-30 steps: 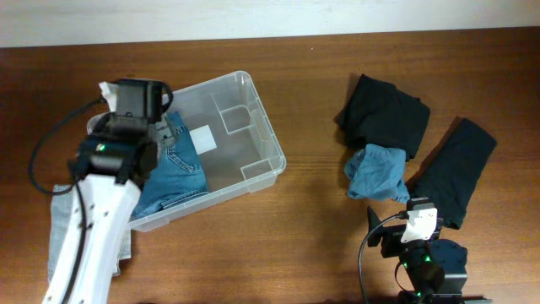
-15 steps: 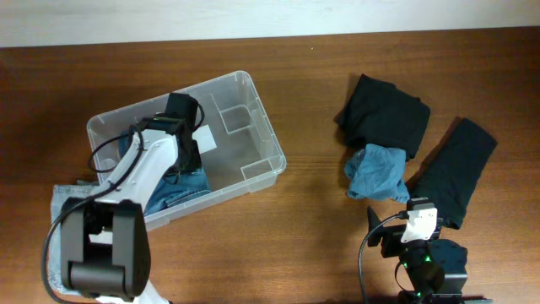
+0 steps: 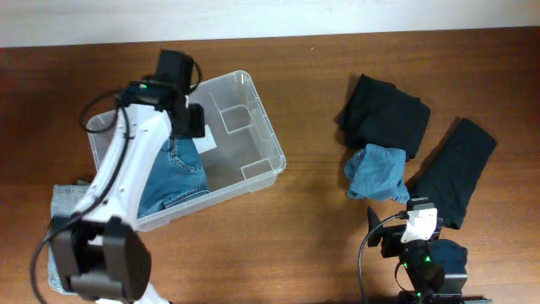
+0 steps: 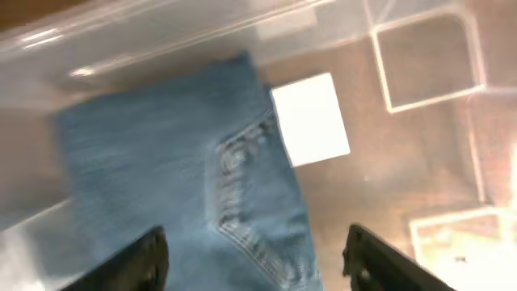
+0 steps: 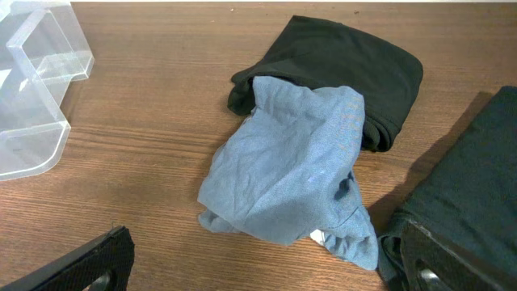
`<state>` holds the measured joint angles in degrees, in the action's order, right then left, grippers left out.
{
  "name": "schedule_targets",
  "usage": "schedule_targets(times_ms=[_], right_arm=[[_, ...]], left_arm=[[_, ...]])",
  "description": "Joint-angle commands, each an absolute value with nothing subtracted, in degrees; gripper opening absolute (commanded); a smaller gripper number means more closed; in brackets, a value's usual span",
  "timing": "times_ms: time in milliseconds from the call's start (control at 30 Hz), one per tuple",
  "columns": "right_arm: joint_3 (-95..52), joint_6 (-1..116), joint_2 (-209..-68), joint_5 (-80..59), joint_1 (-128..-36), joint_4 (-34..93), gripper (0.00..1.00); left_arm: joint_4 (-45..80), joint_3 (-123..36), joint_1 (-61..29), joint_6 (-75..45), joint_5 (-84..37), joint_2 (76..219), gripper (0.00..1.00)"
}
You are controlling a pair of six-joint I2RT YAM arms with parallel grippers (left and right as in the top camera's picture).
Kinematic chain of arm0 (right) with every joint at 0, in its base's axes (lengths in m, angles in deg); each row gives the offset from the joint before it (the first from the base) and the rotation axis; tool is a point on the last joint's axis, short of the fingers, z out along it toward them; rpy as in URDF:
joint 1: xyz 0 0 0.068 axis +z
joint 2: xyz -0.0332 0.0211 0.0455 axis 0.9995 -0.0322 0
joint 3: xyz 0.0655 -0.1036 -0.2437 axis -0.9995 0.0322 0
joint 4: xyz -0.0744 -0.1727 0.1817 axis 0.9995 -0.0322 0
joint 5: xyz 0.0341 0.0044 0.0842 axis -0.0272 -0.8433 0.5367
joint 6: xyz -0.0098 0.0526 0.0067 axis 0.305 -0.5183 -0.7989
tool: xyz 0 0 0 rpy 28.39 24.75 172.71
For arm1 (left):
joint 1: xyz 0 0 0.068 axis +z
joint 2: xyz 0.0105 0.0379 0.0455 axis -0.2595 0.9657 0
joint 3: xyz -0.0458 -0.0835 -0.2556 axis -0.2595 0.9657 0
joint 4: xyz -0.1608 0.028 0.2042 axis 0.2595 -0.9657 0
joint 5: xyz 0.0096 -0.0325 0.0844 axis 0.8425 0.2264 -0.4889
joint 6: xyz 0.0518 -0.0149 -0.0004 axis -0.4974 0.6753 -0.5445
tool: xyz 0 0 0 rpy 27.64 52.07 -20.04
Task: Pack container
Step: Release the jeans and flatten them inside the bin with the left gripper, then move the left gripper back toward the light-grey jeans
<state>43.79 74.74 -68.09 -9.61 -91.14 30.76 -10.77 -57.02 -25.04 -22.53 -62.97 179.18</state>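
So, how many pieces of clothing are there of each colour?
Black: 2, the folded black garment and the long black garment.
Blue: 2, the jeans in the container and the blue cloth.
Pale denim: 1, the pale garment beside the container.
Total: 5.

place: robot lab bench | signs: wooden table (image 3: 312,101), pale wall (image 3: 253,17), cabled robot arm (image 3: 122,165)

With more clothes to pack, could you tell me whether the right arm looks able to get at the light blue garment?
Probably yes: the light blue garment lies uncovered, partly on a black garment, directly ahead of the open right gripper, with only bare table between.
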Motion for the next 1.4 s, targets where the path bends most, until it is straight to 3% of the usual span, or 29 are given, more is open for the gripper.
schedule_targets(times_ms=[0, 200, 400, 467, 567, 600, 867, 1100, 1333, 1367], right_arm=[[44.18, 75.05, -67.81, -9.28, -91.51, 30.72, 0.98], [44.18, 75.07, -67.81, -9.28, -91.51, 30.72, 0.98], [44.18, 75.07, -67.81, -9.28, -91.51, 30.72, 0.98], [44.18, 75.05, -67.81, -9.28, -91.51, 30.72, 0.98], [44.18, 75.07, -67.81, -9.28, -91.51, 30.72, 0.98], [44.18, 75.05, -67.81, -9.28, -91.51, 30.72, 0.98], [44.18, 75.05, -67.81, -9.28, -91.51, 30.72, 0.98], [44.18, 75.05, -67.81, -9.28, -91.51, 30.72, 0.99], [44.18, 75.05, -67.81, -9.28, -91.51, 30.72, 0.98], [44.18, 75.05, -67.81, -9.28, -91.51, 30.72, 0.99]], left_arm=[[-14.73, -60.49, -20.49, -15.86, -70.71, 176.34, 0.72], [-19.34, -60.32, -4.91, -11.62, -67.41, 176.21, 0.8], [-13.0, -56.54, 7.16, -23.9, -50.1, 179.49, 0.8], [-11.25, -55.44, 7.81, -29.98, -43.74, 181.74, 0.7], [-10.6, -55.44, 7.77, -30.09, -43.63, 184.69, 0.57], [-10.07, -55.44, 7.64, -30.09, -43.61, 185.7, 0.45], [-5.07, -55.44, 6.02, -38.98, -38.84, 188.91, 0.01], [6.93, -55.44, -2.18, -50.02, -38.95, 188.91, 0.0], [9.8, -55.6, -3.53, -43.79, -41.73, 188.89, 0.01], [9.34, -55.79, -3.53, -42.22, -41.75, 188.78, 0.05]])
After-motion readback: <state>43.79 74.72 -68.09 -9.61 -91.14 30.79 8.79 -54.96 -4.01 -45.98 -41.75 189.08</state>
